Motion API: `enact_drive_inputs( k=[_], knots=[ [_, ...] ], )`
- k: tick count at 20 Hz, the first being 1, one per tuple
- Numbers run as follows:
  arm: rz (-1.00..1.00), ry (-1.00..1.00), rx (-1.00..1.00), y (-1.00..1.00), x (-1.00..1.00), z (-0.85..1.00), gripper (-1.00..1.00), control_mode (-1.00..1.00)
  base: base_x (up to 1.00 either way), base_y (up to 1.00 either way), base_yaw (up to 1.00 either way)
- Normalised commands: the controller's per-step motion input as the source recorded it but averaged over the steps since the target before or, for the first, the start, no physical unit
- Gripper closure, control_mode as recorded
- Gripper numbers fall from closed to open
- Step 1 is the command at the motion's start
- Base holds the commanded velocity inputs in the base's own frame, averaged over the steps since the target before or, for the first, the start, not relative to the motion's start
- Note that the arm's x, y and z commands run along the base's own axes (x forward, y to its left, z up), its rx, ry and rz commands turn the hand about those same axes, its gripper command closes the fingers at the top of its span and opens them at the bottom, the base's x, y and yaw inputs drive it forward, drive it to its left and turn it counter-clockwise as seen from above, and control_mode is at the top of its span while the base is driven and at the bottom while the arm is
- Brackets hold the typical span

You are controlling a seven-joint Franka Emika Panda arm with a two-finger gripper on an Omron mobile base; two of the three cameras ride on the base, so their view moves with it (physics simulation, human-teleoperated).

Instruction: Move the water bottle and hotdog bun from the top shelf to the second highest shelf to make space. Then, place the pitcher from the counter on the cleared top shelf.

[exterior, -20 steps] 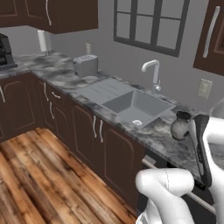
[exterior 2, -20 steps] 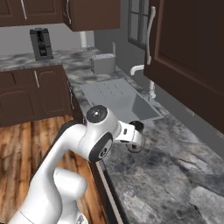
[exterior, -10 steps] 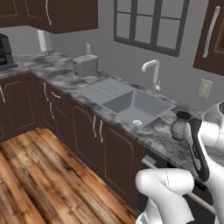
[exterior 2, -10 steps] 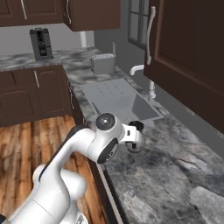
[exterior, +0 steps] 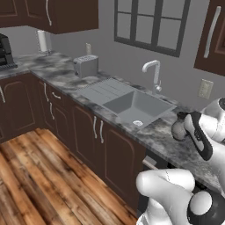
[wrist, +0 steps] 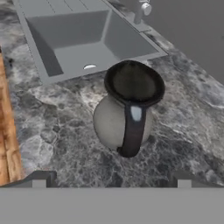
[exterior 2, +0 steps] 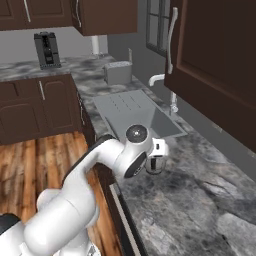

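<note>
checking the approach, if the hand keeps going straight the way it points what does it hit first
Most likely the pitcher, at its dark handle; it stands on the counter ahead of the open fingers. How far off is unclear.

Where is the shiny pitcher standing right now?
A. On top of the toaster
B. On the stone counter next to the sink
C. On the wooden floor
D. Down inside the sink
B: the pitcher stands upright on the marbled counter, just beside the sink, with the open hand in front of its dark handle.

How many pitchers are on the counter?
1. The pitcher stands upright on the counter, just beside the sink. The arm may hide others.
</note>
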Motion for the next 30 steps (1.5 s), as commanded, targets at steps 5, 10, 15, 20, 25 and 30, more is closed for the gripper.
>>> enact_drive_inputs(
  k=[5, 10, 15, 20, 25, 30],
  knots=[
    [0.0, 0.07, 0.02, -0.31, 0.22, 0.0, -1.0, -1.0, 0.0, 0.0, 0.0],
    [0.0, 0.06, 0.0, -0.19, 0.16, -0.04, -1.0, -1.0, 0.0, 0.0, 0.0],
    [0.0, 0.01, 0.0, -0.05, 0.17, -0.24, -1.0, -1.0, 0.0, 0.0, 0.0],
    [0.0, 0.0, 0.0, 0.0, 0.13, -0.37, -1.0, -1.0, 0.0, 0.0, 0.0],
    [0.01, 0.0, 0.0, 0.0, 0.08, -0.37, -1.0, -1.0, 0.0, 0.0, 0.0],
    [0.0, 0.0, 0.0, 0.0, 0.17, -0.18, -1.0, -1.0, 0.0, 0.0, 0.0]
  ],
)
